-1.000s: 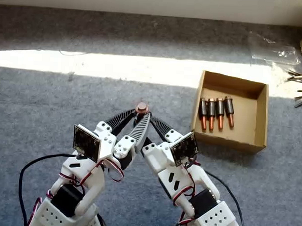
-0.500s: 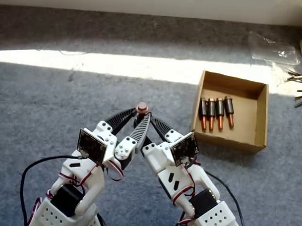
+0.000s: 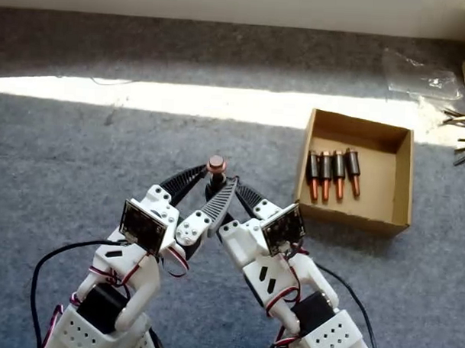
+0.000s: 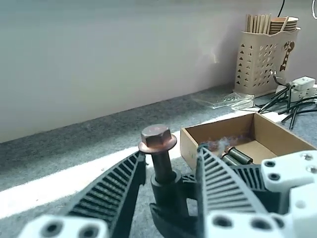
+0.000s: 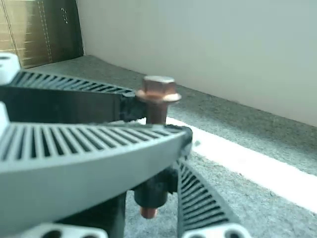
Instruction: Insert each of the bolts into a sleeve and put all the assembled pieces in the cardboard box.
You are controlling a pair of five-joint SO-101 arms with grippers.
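Surface: grey carpeted table (image 3: 65, 160), sunlit strip across the far side, pale wall behind.

Left hand (image 4: 171, 156): fingers spread, one either side of the bolt's shank.

Bolt (image 4: 157, 139): copper head, upright at table centre, lower end seated in the sleeve (image 4: 166, 191), black.

Right hand (image 5: 173, 158): pinching the sleeve below the bolt head.

Cardboard box (image 3: 400, 180): right of both arms, open-topped, holding four assembled pieces (image 3: 333, 174) side by side.
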